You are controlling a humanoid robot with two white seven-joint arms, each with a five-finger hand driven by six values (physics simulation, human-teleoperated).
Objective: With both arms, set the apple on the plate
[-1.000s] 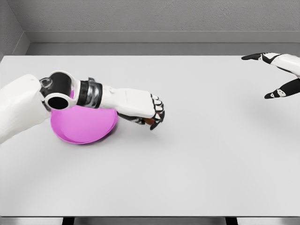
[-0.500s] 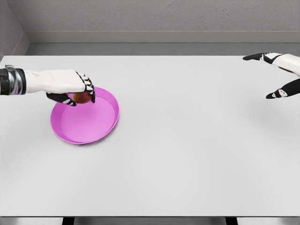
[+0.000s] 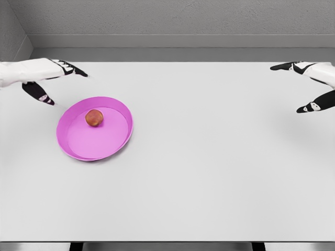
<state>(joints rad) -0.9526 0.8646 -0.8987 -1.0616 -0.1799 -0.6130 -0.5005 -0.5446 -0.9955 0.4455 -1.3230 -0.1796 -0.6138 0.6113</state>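
White table (image 3: 199,178) holds pink plate (image 3: 118,142) at left; apple (image 3: 94,117) rests inside plate, toward its far-left part, touched by nothing; left hand (image 3: 44,78) far left, beyond plate, fingers spread, empty; right hand (image 3: 314,86) far right, fingers spread, empty.

I see the apple (image 3: 94,117), small, round, reddish-brown with a paler patch, sitting on the plate (image 3: 112,141), toward its upper-left part, clear of the rim. The plate is a round, bright magenta dish with a raised rim, lying flat on the left side of the table. Nothing touches either one.
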